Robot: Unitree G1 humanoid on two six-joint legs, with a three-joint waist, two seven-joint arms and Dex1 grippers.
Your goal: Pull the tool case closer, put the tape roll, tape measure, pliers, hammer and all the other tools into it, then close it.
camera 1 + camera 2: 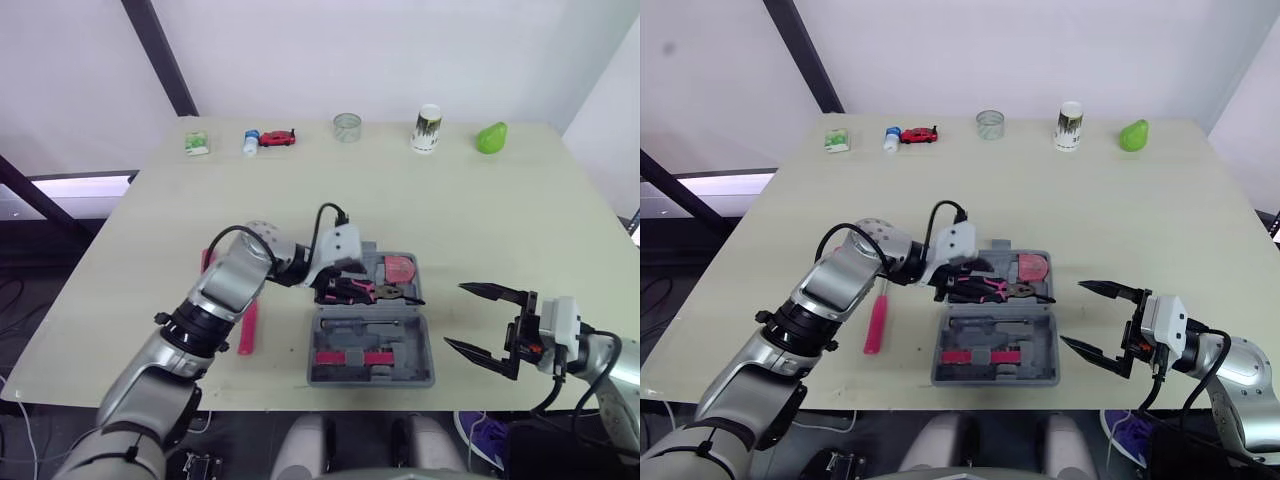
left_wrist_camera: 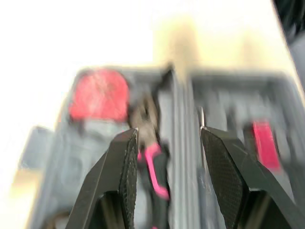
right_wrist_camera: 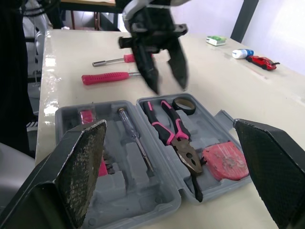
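Where the pale cream surface (image 1: 500,210) runs back to a plain white wall crossed by a dark slanted beam (image 1: 165,55), a row of small things sits well beyond both claws: a green-and-white packet (image 1: 197,144), a small bottle (image 1: 251,142), a red toy car (image 1: 277,138), a clear cup (image 1: 347,127), a paper cup (image 1: 427,129) and a green pear-shaped object (image 1: 490,138). The grey tool case (image 1: 427,350) lies open near the surface's front edge, under the left claw and just to the left of the right claw. The left claw (image 2: 167,133) hangs over the case's far half with its fingers moderately spread, holding nothing. Beneath it lie the pink-and-black pliers (image 3: 174,138), with the black tape roll (image 3: 184,105) by their handles and the red tape measure (image 3: 224,160) beside their nose. The case's near half, closer to the robot than the left claw, holds a screwdriver (image 3: 136,138) and a pink piece (image 1: 350,357) in moulded slots. Outside the case, on the side of the left claw away from the right claw, a pink-handled tool (image 3: 102,77) and a slim driver with a pink grip (image 3: 114,60) rest on the bare surface, apart from each other. The right claw (image 1: 455,315) stands wide open and holds nothing, level with the case's right wall and close to the front edge, with a strip of bare surface between it and the case. Open surface stretches from both claws to the far row.
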